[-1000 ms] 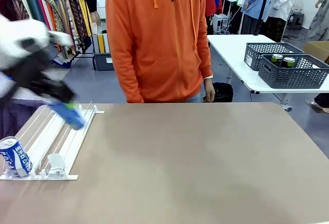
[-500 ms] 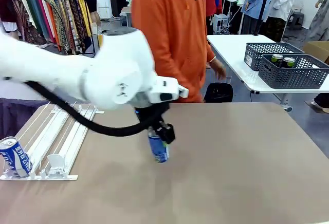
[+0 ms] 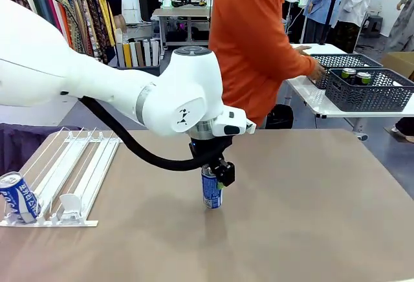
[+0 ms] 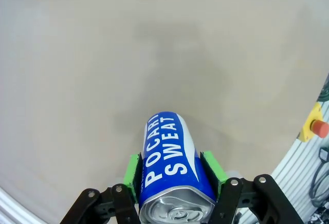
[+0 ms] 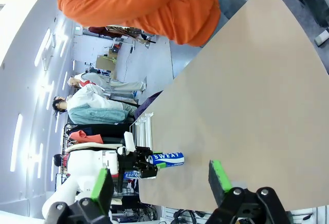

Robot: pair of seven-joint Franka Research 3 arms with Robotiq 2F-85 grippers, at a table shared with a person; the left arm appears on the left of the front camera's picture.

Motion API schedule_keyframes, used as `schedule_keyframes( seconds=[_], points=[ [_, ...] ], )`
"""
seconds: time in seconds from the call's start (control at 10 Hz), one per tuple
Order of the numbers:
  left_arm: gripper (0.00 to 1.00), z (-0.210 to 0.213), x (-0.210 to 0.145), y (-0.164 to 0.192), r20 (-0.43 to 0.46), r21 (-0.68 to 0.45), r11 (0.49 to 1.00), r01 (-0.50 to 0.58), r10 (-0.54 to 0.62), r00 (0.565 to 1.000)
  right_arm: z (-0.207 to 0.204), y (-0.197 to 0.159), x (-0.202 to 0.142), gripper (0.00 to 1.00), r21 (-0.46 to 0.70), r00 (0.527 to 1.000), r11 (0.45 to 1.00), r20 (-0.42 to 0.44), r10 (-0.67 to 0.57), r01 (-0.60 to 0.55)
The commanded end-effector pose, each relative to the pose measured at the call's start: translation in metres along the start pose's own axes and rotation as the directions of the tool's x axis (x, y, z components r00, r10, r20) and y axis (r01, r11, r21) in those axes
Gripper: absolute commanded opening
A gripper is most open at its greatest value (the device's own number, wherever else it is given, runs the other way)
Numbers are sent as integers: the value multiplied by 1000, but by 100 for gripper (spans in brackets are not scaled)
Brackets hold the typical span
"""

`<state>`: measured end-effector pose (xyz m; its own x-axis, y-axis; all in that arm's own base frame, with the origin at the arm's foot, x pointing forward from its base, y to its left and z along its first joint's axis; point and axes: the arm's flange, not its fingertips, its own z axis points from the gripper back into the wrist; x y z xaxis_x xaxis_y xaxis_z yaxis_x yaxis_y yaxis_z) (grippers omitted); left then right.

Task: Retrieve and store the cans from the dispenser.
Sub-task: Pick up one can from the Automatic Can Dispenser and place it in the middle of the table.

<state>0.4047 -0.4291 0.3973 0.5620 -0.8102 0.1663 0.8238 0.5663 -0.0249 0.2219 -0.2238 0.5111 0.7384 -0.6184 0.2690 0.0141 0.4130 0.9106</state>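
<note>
- Moved from dispenser (image 3: 71,165) to counter (image 3: 310,198) centre: left end effector (image 4: 174,168), clamped on can (image 3: 211,195).
- Right end effector (image 5: 160,180) gapes wide, empty.
- Early release could topple can.

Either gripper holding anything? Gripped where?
Left gripper holds a blue can, pads on opposite sides near its top. Right gripper is open, holding nothing.

The table (image 3: 310,198) lies bare across its right half and along the near edge. The left arm (image 3: 162,94) reaches in from the left to the middle, where its gripper (image 3: 213,173) clamps an upright can (image 3: 211,191). The dispenser (image 3: 84,162) fills the far left corner, with a second can (image 3: 18,196) at its near left end. The person (image 3: 259,43) stands at the far edge, leaning right.
</note>
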Motion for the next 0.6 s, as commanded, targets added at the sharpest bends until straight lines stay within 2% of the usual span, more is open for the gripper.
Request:
schedule_keyframes(
  seconds=[0.0, 0.2, 0.3, 0.4, 0.5],
  points=[
    [0, 0, 9, 1, -12, 2, 1000, 23, -23, 1000, -1, 1, 2, 100, 37, 1000, 999, 16, 22, -23],
    [0, -4, 10, 1, -7, -3, 1000, 21, -21, 1000, -1, 1, 2, 100, 37, 1000, 999, 16, 22, -23],
    [30, -4, 10, 1, -9, -2, 1000, 23, -23, 1000, -1, 1, 2, 100, 37, 1000, 999, 16, 22, -23],
    [88, -5, 10, 2, -7, 3, 999, 32, -32, 999, -1, 1, 2, 100, 37, 1000, 999, 16, 22, -23],
    [100, -4, 9, 2, -8, 4, 1000, 31, -31, 999, -1, 1, 2, 100, 37, 1000, 999, 16, 22, -23]
  ],
)
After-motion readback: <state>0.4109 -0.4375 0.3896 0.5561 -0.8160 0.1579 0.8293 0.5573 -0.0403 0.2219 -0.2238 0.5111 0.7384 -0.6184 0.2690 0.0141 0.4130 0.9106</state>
